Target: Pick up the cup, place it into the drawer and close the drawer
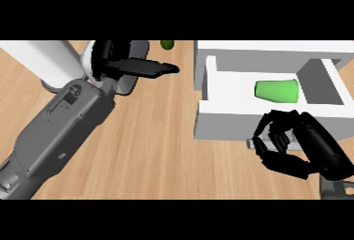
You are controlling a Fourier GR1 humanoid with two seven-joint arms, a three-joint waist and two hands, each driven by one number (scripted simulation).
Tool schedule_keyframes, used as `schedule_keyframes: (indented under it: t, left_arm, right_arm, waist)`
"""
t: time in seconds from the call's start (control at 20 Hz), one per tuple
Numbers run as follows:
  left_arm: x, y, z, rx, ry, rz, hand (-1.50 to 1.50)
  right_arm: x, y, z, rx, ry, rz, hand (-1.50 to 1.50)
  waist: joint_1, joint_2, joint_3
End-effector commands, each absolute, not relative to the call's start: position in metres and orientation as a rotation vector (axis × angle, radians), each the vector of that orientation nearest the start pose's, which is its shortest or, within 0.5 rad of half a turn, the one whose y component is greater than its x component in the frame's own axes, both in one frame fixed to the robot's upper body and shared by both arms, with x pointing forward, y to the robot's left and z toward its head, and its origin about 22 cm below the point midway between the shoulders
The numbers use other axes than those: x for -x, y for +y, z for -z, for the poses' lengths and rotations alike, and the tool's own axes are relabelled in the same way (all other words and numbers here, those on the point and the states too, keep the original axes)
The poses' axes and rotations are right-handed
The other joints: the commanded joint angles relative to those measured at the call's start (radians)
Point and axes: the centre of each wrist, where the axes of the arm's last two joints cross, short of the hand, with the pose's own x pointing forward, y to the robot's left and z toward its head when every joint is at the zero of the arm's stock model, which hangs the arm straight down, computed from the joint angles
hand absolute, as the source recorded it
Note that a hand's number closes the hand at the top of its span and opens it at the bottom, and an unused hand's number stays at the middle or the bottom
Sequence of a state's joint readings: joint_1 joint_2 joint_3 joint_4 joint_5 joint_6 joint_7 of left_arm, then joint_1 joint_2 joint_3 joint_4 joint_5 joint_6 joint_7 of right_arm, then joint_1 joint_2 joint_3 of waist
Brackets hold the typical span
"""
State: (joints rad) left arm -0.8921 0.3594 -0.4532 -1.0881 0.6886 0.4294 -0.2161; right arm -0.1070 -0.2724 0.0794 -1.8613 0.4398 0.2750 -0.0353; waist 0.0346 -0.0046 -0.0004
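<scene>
- The cup [277,91] is already lying on its side inside the open drawer [228,110], toward the right of the compartment, so the placing part looks done. What's left is the push to close it.
- Right hand [287,147] sits just in front of the drawer's front panel, fingers curled in and holding nothing that I can see. It looks like it's touching or nearly touching the panel, but I can't tell which.
- Left hand [128,65] is up at the top left over the tabletop [166,154], well away from the drawer, fingers out straight and empty.
- There's a small green thing [166,44] at the top edge. It's too cut off to say what it is.
- What could go wrong, my guess:
  - The hand is near the front's middle, but an off-centre push could still skew the drawer and jam it.
  - Curled fingers might slip off or catch the panel's edge instead of pressing it flat.
  - The cup is on its side, so a quick shove could send it rolling around inside.
</scene>
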Motion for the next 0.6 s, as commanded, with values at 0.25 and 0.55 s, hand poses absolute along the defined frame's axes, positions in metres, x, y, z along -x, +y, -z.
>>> schedule_keyframes:
  t: [0.25, 0.55]
  left_arm:
    - [-0.374, 0.203, -0.138, 0.151, -1.923, 0.031, -1.5]
    - [-0.351, 0.248, -0.116, 0.11, -1.916, 0.003, -1.5]
  right_arm:
    - [-0.29, -0.227, -0.04, 0.589, -1.631, -1.257, 1.5]
    - [-0.33, -0.209, -0.015, 0.633, -1.601, -1.335, 1.5]
  waist:
    - [0.017, 0.009, 0.001]
    - [-0.003, 0.007, 0.001]
